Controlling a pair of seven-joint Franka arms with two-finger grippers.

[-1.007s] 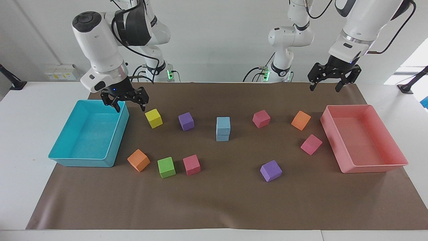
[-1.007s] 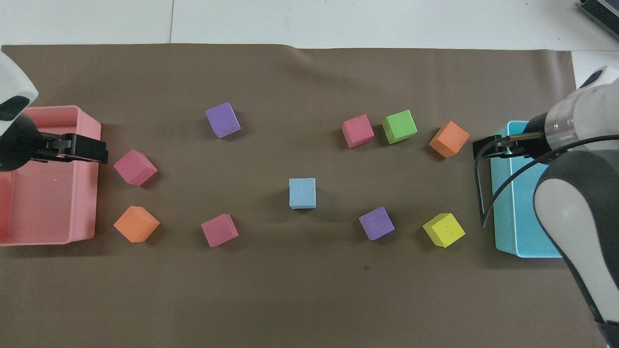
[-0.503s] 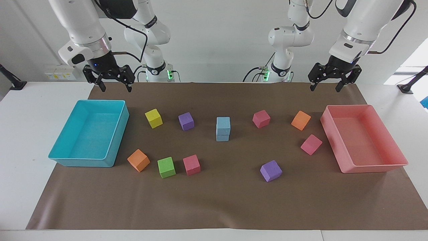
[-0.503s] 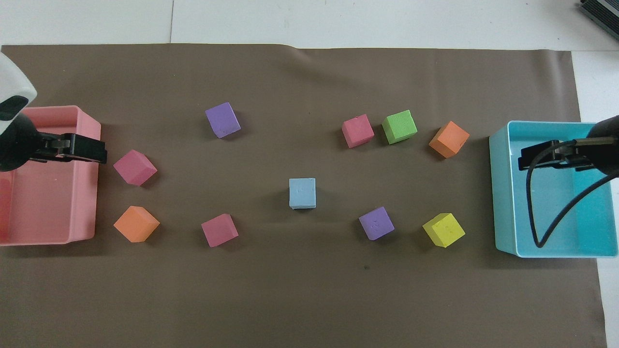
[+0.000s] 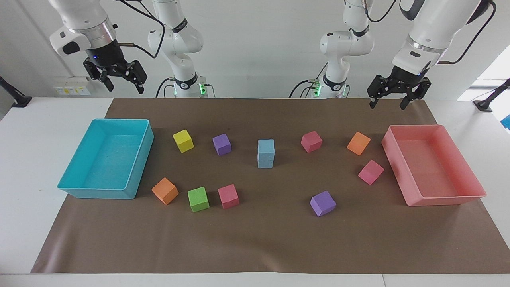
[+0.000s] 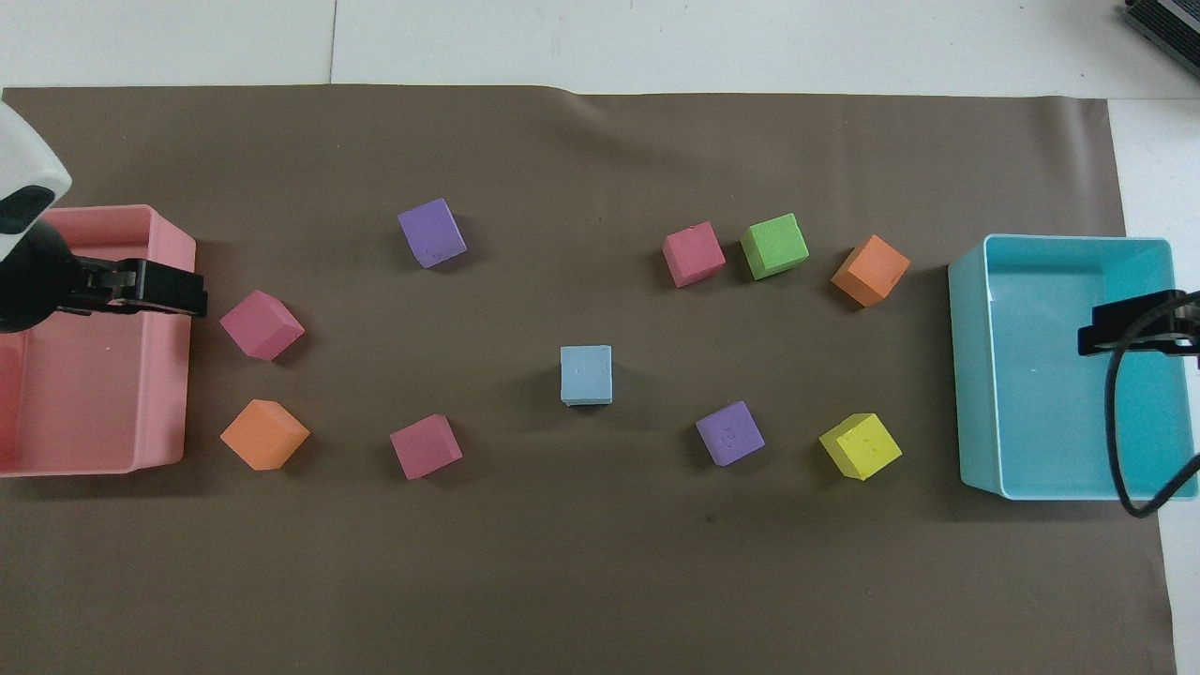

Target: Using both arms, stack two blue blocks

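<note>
The two blue blocks stand stacked in the middle of the brown mat, the upper block (image 5: pixel 265 149) squarely on the lower block (image 5: pixel 265 162). From overhead only the top of the stack (image 6: pixel 587 373) shows. My left gripper (image 5: pixel 387 105) hangs open and empty in the air over the mat's edge nearest the robots, beside the pink tray; overhead it (image 6: pixel 187 289) shows over that tray's rim. My right gripper (image 5: pixel 124 87) is open and empty, raised high near its base; overhead it (image 6: pixel 1099 337) shows over the turquoise tray. Neither gripper touches the stack.
A turquoise tray (image 5: pixel 119 120) lies at the right arm's end of the table and a pink tray (image 5: pixel 414 126) at the left arm's end. Yellow (image 5: pixel 183 141), purple (image 5: pixel 222 144), pink (image 5: pixel 311 141), orange (image 5: pixel 358 143) and green (image 5: pixel 198 199) cubes, among others, lie scattered around the stack.
My right gripper has risen from high above the turquoise tray's rim and drawn back toward its base. The left arm and the stack have not moved.
</note>
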